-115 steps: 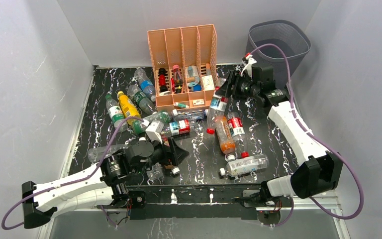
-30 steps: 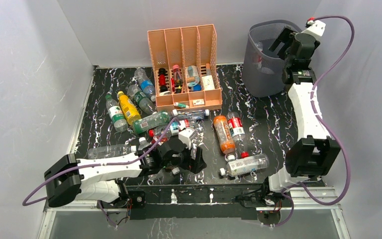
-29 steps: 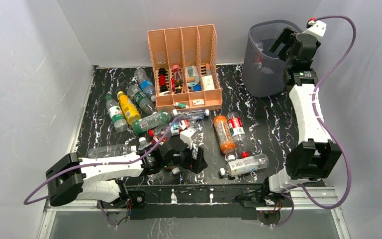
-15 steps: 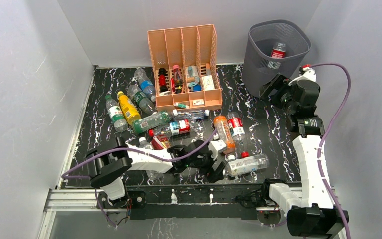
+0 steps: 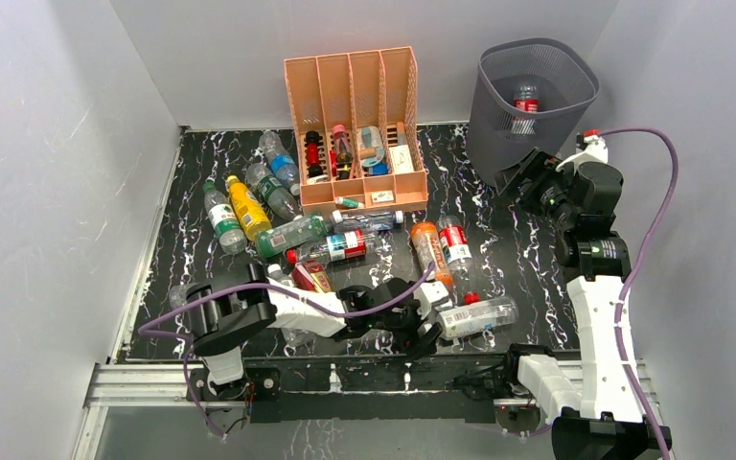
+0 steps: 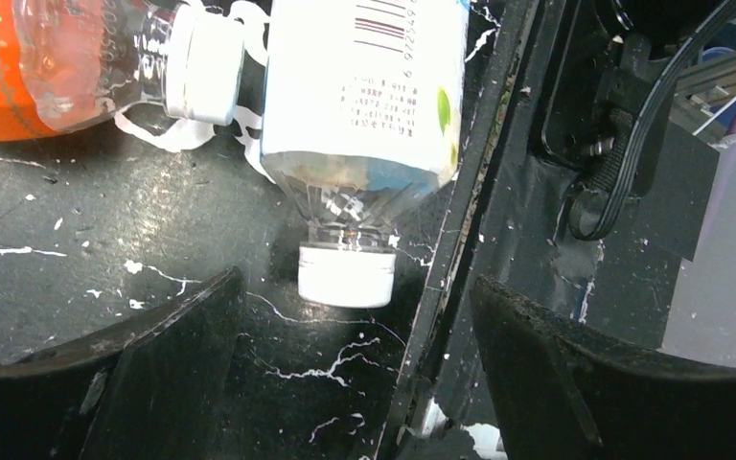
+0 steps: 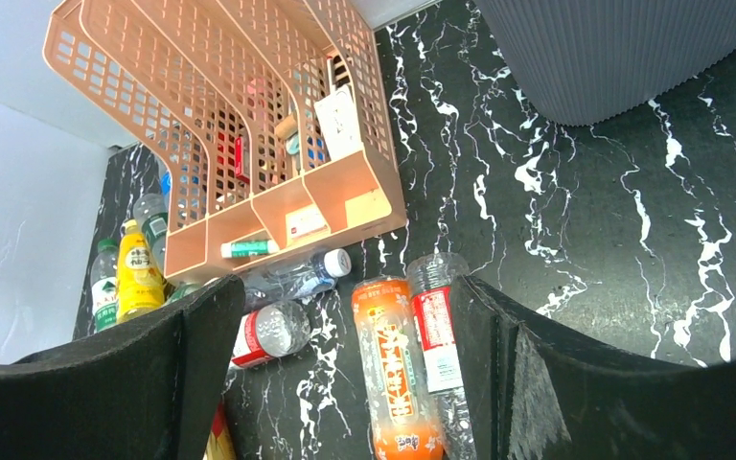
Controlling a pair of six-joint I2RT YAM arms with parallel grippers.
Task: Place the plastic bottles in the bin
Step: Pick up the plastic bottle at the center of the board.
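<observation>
At the bin (image 5: pixel 494 144): red-labelled bottle (image 5: pixel 526 98) now lies inside, one delivered; right gripper (image 5: pixel 529 182) has pulled back, jaws wide, empty.
Near table (image 5: pixel 527 259) front edge: left gripper (image 6: pixel 353 297) has swung across, jaws spread either side of white-labelled bottle (image 6: pixel 364 86), ungripped.
Bottle axis: along the near edge, cap (image 6: pixel 347 276) pointing left toward gripper.

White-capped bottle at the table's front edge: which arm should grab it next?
Left, probably. The left gripper is open right at the white-capped bottle, its cap between the fingers; the right gripper is away beside the bin.
</observation>
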